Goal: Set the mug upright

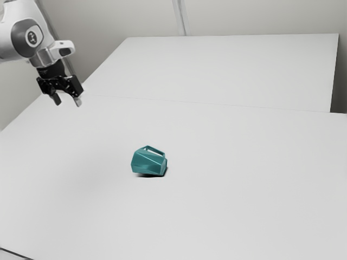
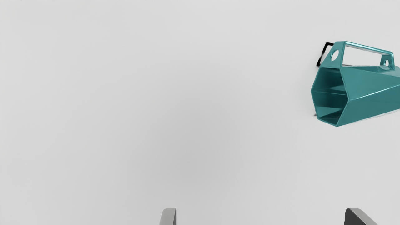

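The mug (image 1: 147, 162) lies on its side on the pale desk (image 1: 227, 206), teal all over and cut in flat, angular facets. Its handle (image 2: 369, 48) is on the upper side in the exterior view, a straight bar joined to the body by a slanting piece at each end, and the wrist view shows a round hole through each of those pieces. The same view looks partly into the mug's open, many-sided mouth (image 2: 329, 97), darker inside; the other end of the body is cut off there. A thin dark shadow (image 1: 145, 175) lies right under the mug.

The claw (image 1: 68, 103) is well apart from the mug, toward the exterior view's left and higher up, hanging in the air with its tips pointing down. It stands wide: the two fingers (image 2: 168, 217) are far from each other, with pale surface showing between them, and the mug is out beyond the gap, off to one side. The white and grey arm (image 1: 16, 38) reaches in from the exterior view's upper left, up past the claw as seen from the mug.

Behind the mug, farther back, is another flat white surface (image 1: 233, 65), and beyond that a light grey wall (image 1: 260, 16) with an upright strip (image 1: 180, 16) on it.
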`<state>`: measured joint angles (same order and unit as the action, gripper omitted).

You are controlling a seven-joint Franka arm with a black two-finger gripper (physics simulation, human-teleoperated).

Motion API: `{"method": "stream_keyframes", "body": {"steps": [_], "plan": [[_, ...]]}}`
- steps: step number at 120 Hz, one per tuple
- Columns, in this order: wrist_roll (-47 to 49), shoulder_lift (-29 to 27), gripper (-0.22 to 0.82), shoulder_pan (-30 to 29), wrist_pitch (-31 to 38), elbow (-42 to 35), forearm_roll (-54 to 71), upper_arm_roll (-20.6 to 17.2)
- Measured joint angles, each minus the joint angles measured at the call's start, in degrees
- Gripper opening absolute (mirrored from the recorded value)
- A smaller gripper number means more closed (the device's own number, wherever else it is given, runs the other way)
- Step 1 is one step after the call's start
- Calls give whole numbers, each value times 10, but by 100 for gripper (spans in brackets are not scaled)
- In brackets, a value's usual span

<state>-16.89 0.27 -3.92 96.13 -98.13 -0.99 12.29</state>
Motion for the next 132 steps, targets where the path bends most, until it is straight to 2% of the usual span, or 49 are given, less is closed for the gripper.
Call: {"method": "stream_keyframes", "body": {"steps": [17, 34, 55, 77, 95, 116, 132], "plan": [[-11, -22, 59, -2, 31, -23, 1, 10], [-21, -108, 58, 43, 142, -159, 1, 11], [-35, -198, 58, 1, 309, -319, -46, 12], [-66, -203, 58, -24, 409, -369, -150, 12], [-229, -184, 57, -40, 447, -408, -404, 12], [-451, -153, 57, -37, 483, -430, -539, 12], [-616, -115, 58, -32, 470, -432, -690, 12]]}}
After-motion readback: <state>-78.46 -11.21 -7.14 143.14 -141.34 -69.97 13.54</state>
